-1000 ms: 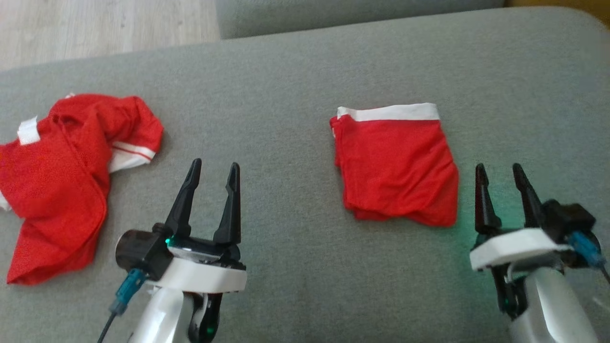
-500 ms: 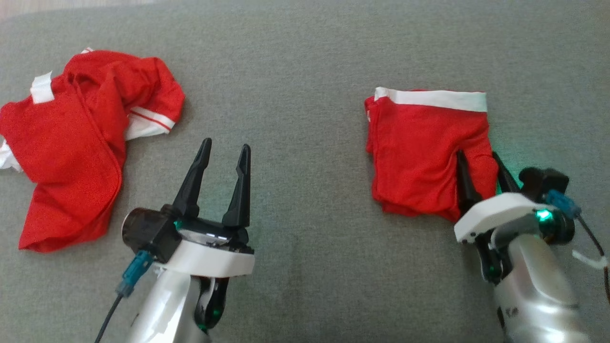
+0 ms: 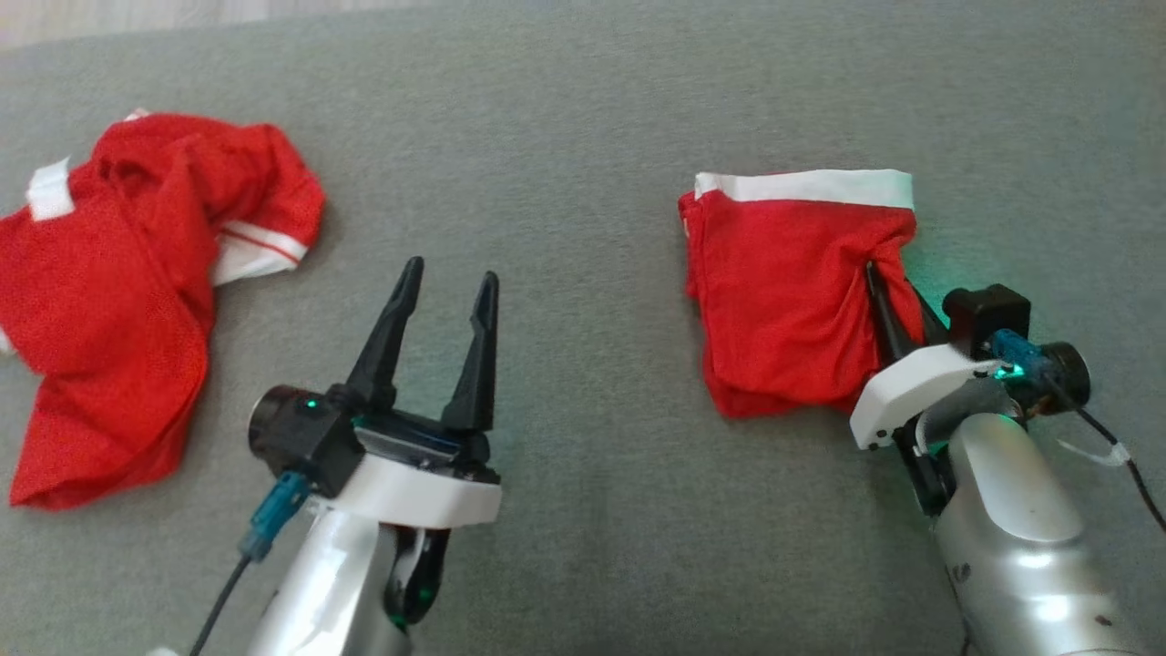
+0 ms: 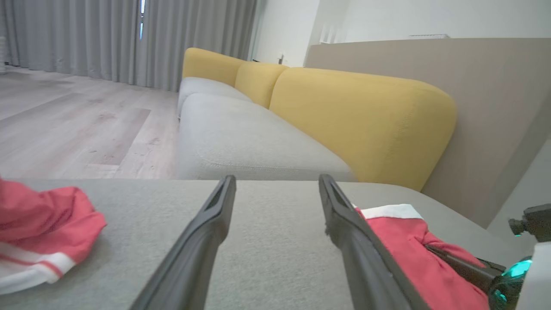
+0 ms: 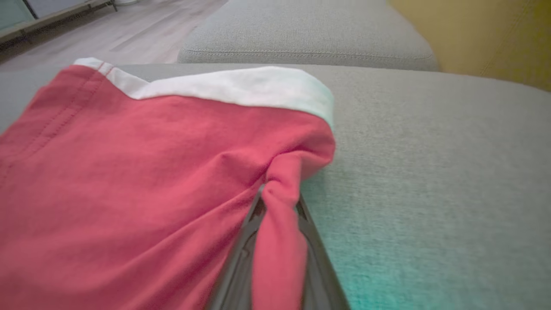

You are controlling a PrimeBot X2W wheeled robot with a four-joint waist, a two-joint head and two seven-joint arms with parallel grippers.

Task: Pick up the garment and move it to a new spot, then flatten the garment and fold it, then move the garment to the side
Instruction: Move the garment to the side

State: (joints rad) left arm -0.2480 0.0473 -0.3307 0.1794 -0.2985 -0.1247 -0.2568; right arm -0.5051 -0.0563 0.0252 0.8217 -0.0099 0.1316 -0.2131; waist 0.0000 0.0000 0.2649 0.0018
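Now, I am clamping the right gripper (image 3: 897,301) onto a bunched right edge of the folded red garment (image 3: 783,292), which is lying on the grey cushion (image 3: 565,137) mostly left of its fingers. I am holding the left gripper (image 3: 452,271) spread apart, touching nothing; a crumpled red garment (image 3: 118,301) is lying off to its left.

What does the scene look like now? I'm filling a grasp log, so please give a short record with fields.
surface: grey sofa cushion
folded red garment: white band along its far edge, lying on the cushion's right
crumpled red garment: white trim, heaped at the left
right gripper: shut on a pinch of the folded red garment's right edge
left gripper: open, holding nothing, between the two garments
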